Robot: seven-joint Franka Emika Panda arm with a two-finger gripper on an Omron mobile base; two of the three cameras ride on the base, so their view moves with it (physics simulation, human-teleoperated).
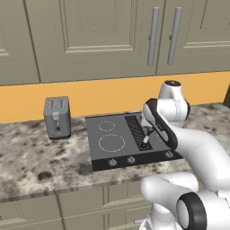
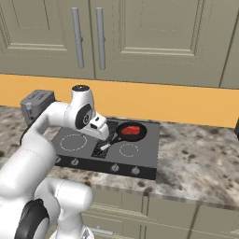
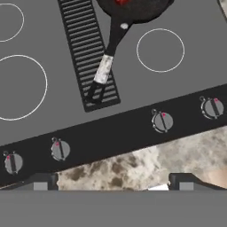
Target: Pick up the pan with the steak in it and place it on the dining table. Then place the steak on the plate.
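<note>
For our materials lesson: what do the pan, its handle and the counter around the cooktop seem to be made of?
Pan: probably dark metal, matte black with no shine. Handle: dark with a pale, speckled silvery sleeve midway, possibly metal. Counter: looks like polished stone, going by its grey-brown mottled speckle. All rendered, so uncertain.

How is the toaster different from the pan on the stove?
The toaster is a boxy grey block standing upright; the pan is black, round and shallow. The toaster sits on the marbled counter beside the cooktop, the pan on the cooktop itself. The pan holds a red steak; the toaster's slots look empty. Neither is touched by the gripper.
</note>
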